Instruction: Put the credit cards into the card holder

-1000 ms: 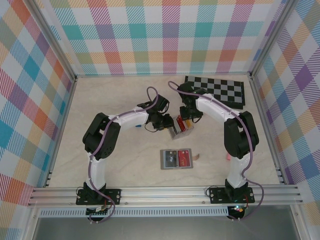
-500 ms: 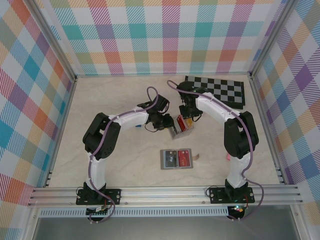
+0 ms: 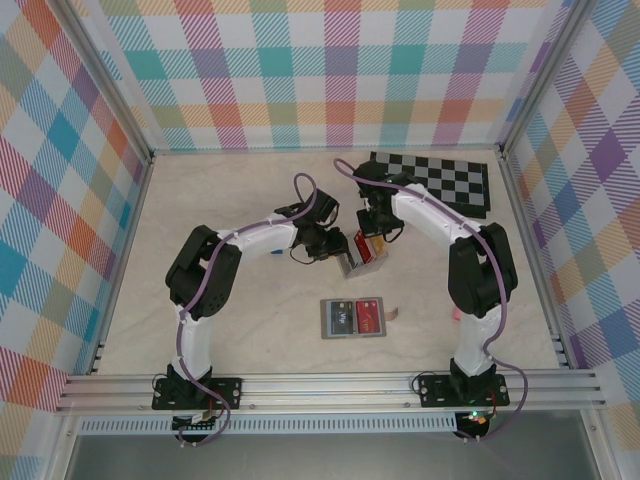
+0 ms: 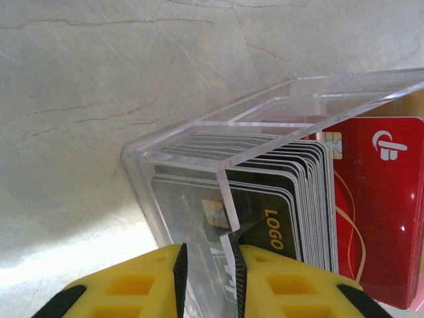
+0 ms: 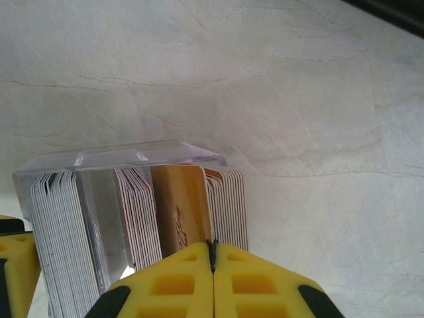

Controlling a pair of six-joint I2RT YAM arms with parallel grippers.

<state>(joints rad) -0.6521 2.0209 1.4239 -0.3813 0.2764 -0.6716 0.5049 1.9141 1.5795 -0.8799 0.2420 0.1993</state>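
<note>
RACK-SIDE PICK: The right gripper has its yellow fingers pressed together, apparently pinching an orange card that stands upright among the credit cards packed in a clear rack. The seam is too tight to show the card's edge inside it, so that grip is a fair guess. From the other side, the left gripper clamps a clear wall of the rack between its pads, seemingly bracing it. From above, both grippers meet at the rack in mid-table, with a checkerboard mat beyond them. The card holder lies open and flat on the table, apart from the rack and toward the arms' bases. Its long axis runs left to right, and a red card sits on its right half. The pinched card would have to rise out of the rack, come back toward the bases and tip flat. The right arm, holding it, looks better placed.
</note>
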